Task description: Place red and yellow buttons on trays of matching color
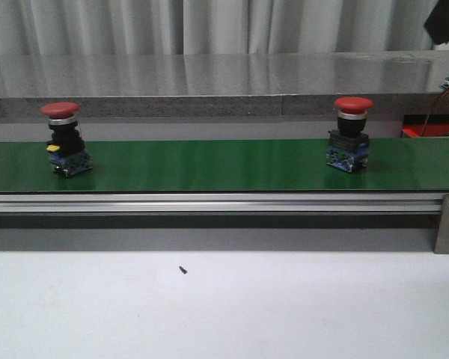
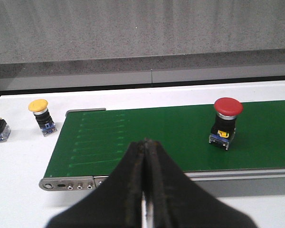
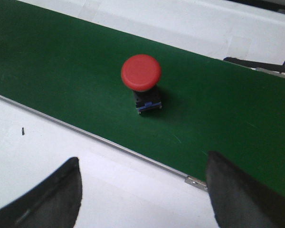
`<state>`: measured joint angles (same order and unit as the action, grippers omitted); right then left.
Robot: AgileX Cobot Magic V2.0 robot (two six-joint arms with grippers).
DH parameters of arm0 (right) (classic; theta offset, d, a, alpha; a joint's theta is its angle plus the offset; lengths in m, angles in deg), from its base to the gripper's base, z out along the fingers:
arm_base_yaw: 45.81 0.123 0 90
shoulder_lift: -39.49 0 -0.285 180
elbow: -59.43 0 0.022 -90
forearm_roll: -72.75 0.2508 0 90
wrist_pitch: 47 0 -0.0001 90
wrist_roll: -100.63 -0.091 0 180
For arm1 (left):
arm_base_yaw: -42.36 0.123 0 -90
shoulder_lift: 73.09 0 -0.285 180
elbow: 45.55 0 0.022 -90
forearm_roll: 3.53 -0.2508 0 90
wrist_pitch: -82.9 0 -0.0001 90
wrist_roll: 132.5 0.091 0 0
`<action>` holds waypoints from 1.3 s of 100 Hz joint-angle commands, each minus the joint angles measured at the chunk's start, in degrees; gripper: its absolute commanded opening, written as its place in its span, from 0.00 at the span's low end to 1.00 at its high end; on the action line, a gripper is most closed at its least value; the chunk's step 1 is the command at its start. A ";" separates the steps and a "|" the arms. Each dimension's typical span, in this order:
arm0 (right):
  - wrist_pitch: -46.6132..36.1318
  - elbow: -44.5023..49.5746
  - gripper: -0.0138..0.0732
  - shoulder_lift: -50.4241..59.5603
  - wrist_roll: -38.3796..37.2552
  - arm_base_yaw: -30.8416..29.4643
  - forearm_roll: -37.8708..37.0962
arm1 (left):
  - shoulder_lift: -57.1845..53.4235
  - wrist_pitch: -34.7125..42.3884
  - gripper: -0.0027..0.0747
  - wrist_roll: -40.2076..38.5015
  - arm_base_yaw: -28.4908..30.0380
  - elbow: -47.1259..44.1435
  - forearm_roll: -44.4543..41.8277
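Front view: two mushroom-capped red buttons on glossy green belt.

Two red buttons stand upright on the green belt: left button, right button, well apart. Two yellow buttons stand upright on the white tabletop beside the belt's end.

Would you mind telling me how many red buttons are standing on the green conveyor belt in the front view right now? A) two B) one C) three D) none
A: the front view shows one red button at the left of the green conveyor belt and a second red button at the right, both upright on the belt.
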<state>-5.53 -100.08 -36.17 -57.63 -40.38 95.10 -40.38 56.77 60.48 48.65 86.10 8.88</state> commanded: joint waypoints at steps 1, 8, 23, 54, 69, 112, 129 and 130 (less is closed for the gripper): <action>-0.24 -5.67 0.78 -3.94 0.16 -0.14 1.11 | 0.35 4.60 0.01 0.02 -0.29 1.55 1.01; 0.25 -7.84 0.78 -7.52 0.16 -0.14 1.11 | 0.35 4.60 0.01 0.02 -0.29 1.55 1.01; 0.29 -10.88 0.78 -13.21 0.22 -0.14 1.11 | 0.35 4.60 0.01 0.02 -0.29 1.55 1.01; -2.78 -14.61 0.78 -21.25 0.22 -0.20 -2.71 | 0.35 4.73 0.01 0.02 -0.29 1.55 1.01; -3.18 -16.65 0.78 -25.49 0.17 -0.20 -4.51 | 0.35 4.73 0.01 0.02 -0.29 1.55 1.01; 6.15 -24.34 0.37 -27.74 -0.11 -1.11 -4.68 | 0.35 4.73 0.01 0.02 -0.29 1.55 1.01; 12.03 -33.45 0.37 -27.69 -0.92 -6.19 -4.68 | 0.35 4.73 0.01 0.02 -0.29 1.55 1.01; 12.16 -34.14 0.37 -27.69 -0.92 -6.50 -4.68 | 0.35 4.73 0.01 0.02 -0.29 1.55 1.01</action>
<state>5.92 -128.41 -66.39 -58.23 -43.78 89.90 -40.38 56.99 60.57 48.65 86.10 8.88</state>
